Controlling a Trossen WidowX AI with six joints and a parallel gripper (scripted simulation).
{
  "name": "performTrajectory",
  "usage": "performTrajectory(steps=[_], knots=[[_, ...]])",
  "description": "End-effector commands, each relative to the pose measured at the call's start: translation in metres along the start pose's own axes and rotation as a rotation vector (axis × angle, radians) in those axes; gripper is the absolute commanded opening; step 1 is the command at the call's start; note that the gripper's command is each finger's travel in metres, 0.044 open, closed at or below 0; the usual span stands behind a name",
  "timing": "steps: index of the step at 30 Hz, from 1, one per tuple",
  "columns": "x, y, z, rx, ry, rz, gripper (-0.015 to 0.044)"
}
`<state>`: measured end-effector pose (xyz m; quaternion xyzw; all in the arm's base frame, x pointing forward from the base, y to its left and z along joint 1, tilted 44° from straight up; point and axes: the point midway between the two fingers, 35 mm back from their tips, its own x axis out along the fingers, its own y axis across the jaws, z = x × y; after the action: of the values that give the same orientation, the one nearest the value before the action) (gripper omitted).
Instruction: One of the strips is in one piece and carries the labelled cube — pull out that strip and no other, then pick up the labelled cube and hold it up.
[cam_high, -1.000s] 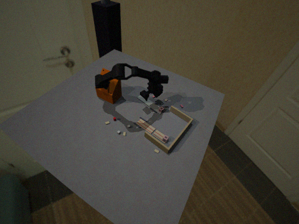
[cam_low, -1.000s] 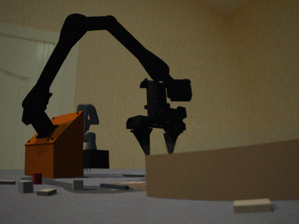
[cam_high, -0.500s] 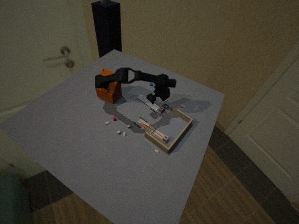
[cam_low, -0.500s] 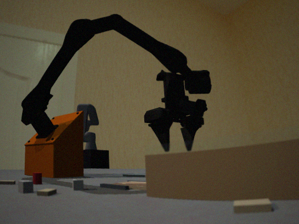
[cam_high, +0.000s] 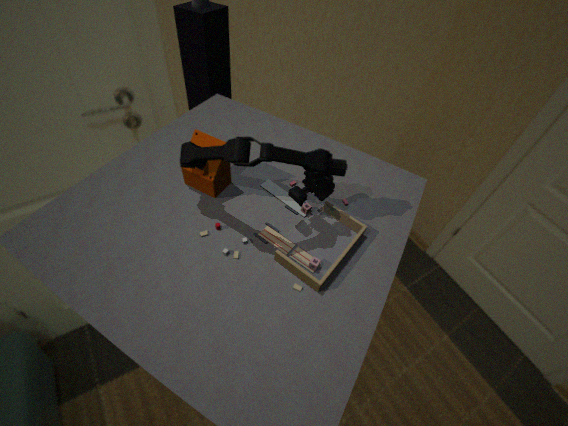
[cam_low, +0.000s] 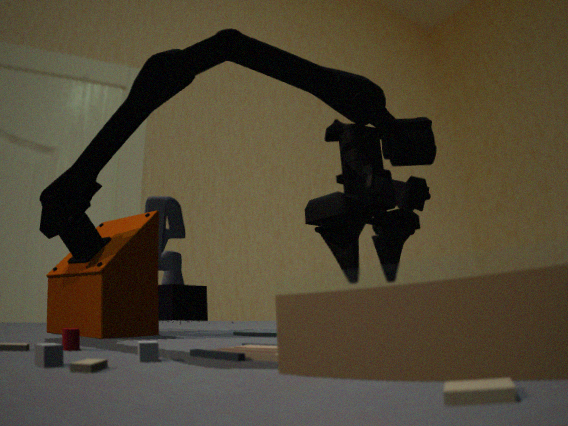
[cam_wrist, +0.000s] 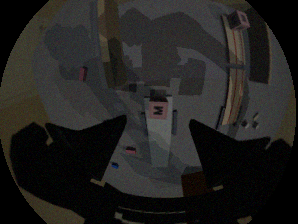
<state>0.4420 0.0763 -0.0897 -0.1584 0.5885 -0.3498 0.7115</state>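
Note:
The pale strip (cam_high: 274, 191) (cam_wrist: 160, 147) lies flat, with no break visible in the part that shows. A pink cube marked M (cam_high: 306, 208) (cam_wrist: 158, 109) sits on its far end. My gripper (cam_high: 309, 197) (cam_low: 372, 280) (cam_wrist: 158, 120) is open and empty, pointing down above the strip near the cube, with a fingertip to each side in the wrist view. Other pale strips with red lines (cam_high: 272, 238) (cam_wrist: 230, 102) lie side by side under a thin crossbar (cam_high: 291, 249) (cam_wrist: 235, 65). A second pink cube (cam_high: 314, 263) (cam_wrist: 239, 20) sits at their far end.
A low wooden wall (cam_high: 300, 272) (cam_low: 425, 335) (cam_wrist: 112, 55) runs around the far side. Short dark rails flank the pale strip, one at its side (cam_wrist: 174, 121). Small blocks lie about, including a red one (cam_high: 218, 226) (cam_low: 71, 339) and a blue one (cam_wrist: 115, 165).

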Motion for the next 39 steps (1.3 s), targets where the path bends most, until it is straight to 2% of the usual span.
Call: performTrajectory(steps=[1, 4, 5, 36, 39], knots=[[0.005, 0.000, 0.001, -0.011, 0.002, -0.007, 0.0335], [0.010, 0.000, 0.001, -0.011, 0.002, -0.007, 0.0256], [0.011, 0.000, 0.001, -0.011, 0.002, -0.007, 0.0250], [0.056, -0.001, 0.000, -0.011, 0.001, -0.009, 0.0250], [0.054, 0.000, 0.000, -0.006, 0.003, -0.005, 0.0171]])
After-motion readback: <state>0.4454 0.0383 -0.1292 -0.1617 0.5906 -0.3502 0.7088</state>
